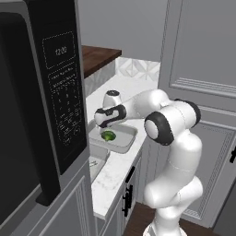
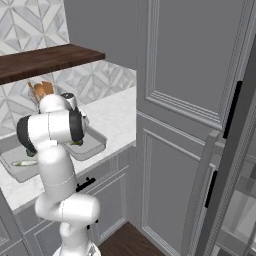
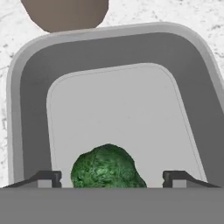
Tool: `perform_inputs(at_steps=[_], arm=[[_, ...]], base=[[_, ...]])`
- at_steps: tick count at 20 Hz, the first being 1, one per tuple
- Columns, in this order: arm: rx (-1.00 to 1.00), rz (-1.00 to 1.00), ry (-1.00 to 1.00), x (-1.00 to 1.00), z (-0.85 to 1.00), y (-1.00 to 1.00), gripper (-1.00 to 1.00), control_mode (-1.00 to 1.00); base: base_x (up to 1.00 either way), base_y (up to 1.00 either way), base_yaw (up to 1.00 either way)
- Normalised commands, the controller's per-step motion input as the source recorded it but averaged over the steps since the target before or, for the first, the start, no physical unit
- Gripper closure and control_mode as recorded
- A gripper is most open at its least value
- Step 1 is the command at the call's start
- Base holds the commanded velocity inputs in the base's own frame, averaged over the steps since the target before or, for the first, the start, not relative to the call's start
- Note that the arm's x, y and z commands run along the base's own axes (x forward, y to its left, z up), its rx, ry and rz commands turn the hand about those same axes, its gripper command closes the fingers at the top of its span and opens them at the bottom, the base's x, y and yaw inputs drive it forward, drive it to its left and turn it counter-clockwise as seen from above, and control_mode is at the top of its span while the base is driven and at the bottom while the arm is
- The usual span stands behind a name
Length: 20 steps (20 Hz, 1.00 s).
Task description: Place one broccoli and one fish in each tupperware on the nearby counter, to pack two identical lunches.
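Broccoli (image 3: pixel 106 167) lies on the floor of the farther tupperware (image 3: pixel 26 109), between the spread fingertips (image 3: pixel 46 178) of the gripper (image 3: pixel 109 179), which hangs just above it, released and touching nothing; by the look of it, the floret is delivered. That tray sits on the white surface (image 1: pixel 120 90) by the tall cabinet. A second tupperware (image 2: pixel 22 172) lies beside it, holding a pale, slim item, possibly a fish.
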Motion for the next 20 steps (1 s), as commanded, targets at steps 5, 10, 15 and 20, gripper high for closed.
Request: perform_inputs(at_steps=[5, 10, 15, 20], arm=[[0.0, 0.0, -0.02, -0.06, 0.31, 0.0, -1.0, -1.0], [0.02, 0.0, -0.04, -0.73, 0.58, -0.32, -1.0, -1.0], [0.01, -0.06, 0.0, -1.0, 0.22, -0.53, -1.0, -1.0], [0.0, -0.1, 0.0, -0.87, 0.43, -0.39, -1.0, -1.0]], base=[[0.0, 0.0, 0.0], [0.0, 0.0, 0.0], [0.0, 0.0, 0.0], [0.0, 0.0, 0.0]])
